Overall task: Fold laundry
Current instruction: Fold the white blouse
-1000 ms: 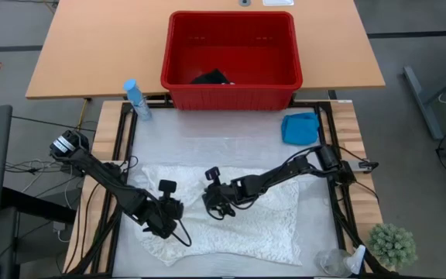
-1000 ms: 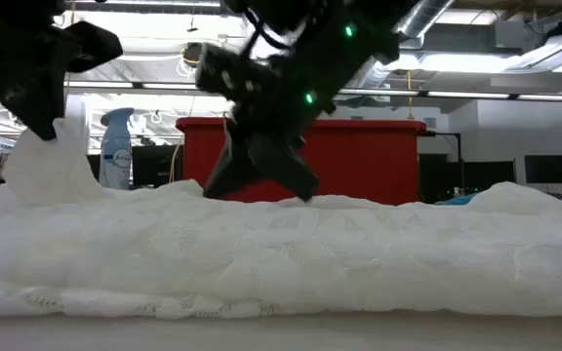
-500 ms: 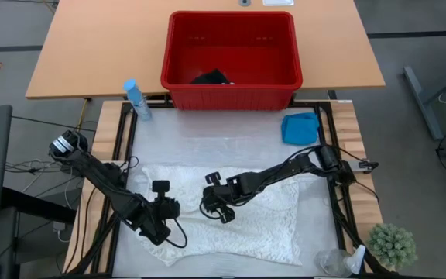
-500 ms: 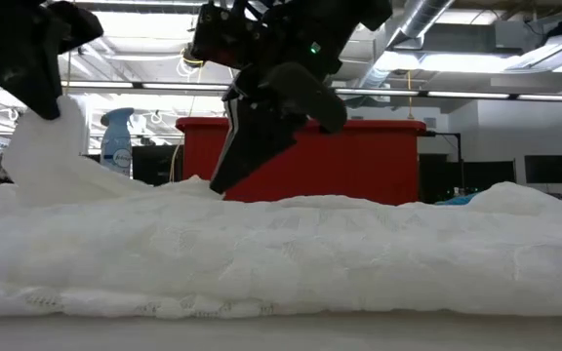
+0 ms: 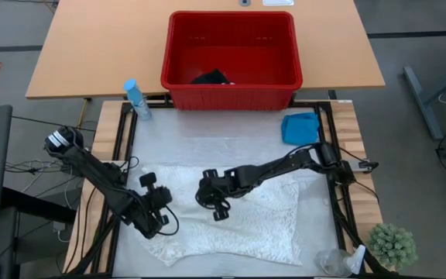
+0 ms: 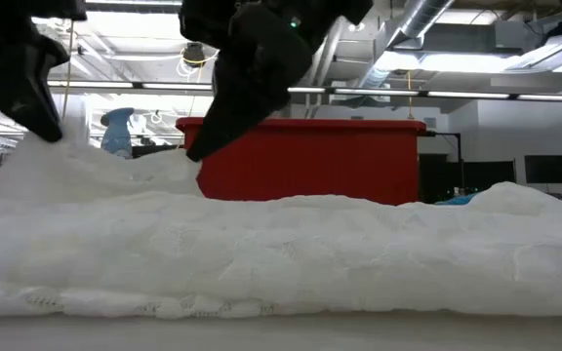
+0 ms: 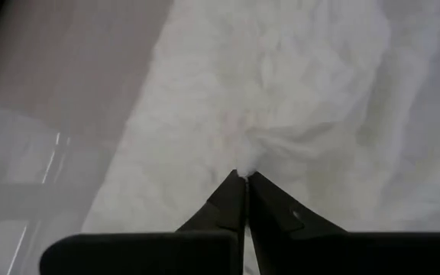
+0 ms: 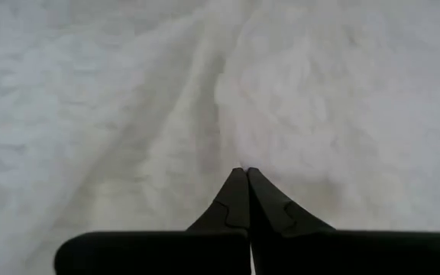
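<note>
Both sets of jaws pinched on the cream-white lacy cloth (image 5: 231,221), mid-fold.

Left gripper (image 7: 245,177) clamped on a tuft of the cloth near its left edge, raised off the counter (image 5: 207,139); right gripper (image 8: 242,173) closed tight on a fold near the cloth's middle, low over the fabric. Cloth spread across the near half of the counter; turquoise-blue garment (image 5: 300,127) at the far right corner, well apart; dark navy-black garment (image 5: 211,77) inside the red basket (image 5: 231,97). Best carried as one matched motion, by this reading: both pinches lifted level, moved at an equal pace, fabric kept taut between them. Worth watching: lace slipping from thin pinches, or the trailing edge bunching beneath the arms.
</note>
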`<state>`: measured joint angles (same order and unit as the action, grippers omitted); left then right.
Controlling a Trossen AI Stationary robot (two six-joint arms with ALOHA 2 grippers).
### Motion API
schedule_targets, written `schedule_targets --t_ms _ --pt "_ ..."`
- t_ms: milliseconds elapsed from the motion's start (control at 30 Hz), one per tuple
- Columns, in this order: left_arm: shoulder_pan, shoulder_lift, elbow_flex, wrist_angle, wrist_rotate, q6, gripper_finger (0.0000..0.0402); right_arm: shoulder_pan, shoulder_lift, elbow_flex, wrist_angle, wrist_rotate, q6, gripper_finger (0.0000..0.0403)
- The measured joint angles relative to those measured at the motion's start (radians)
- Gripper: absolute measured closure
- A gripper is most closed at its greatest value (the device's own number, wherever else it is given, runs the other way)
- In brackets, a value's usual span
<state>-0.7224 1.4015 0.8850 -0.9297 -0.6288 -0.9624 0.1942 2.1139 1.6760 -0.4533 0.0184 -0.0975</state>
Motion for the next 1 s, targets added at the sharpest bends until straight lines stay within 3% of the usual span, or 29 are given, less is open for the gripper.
schedule_targets --t_ms 233,367,567,1000 --pt "0.042 -0.062 -0.076 -0.003 -0.010 -0.047 0.0401 -0.059 0.001 -0.001 -0.005 -0.073 0.057 0.0387" --pt "0.068 -0.098 -0.077 -0.011 -0.058 -0.028 0.0401 -0.079 -0.006 -0.001 -0.001 -0.175 0.065 0.0387" --pt "0.117 -0.120 -0.082 -0.055 -0.091 -0.016 0.0401 -0.091 -0.008 -0.001 0.001 -0.179 0.099 0.0387" --pt "0.164 -0.119 -0.188 0.023 -0.032 -0.039 0.0401 -0.173 -0.007 -0.002 0.028 -0.239 0.288 0.0387"
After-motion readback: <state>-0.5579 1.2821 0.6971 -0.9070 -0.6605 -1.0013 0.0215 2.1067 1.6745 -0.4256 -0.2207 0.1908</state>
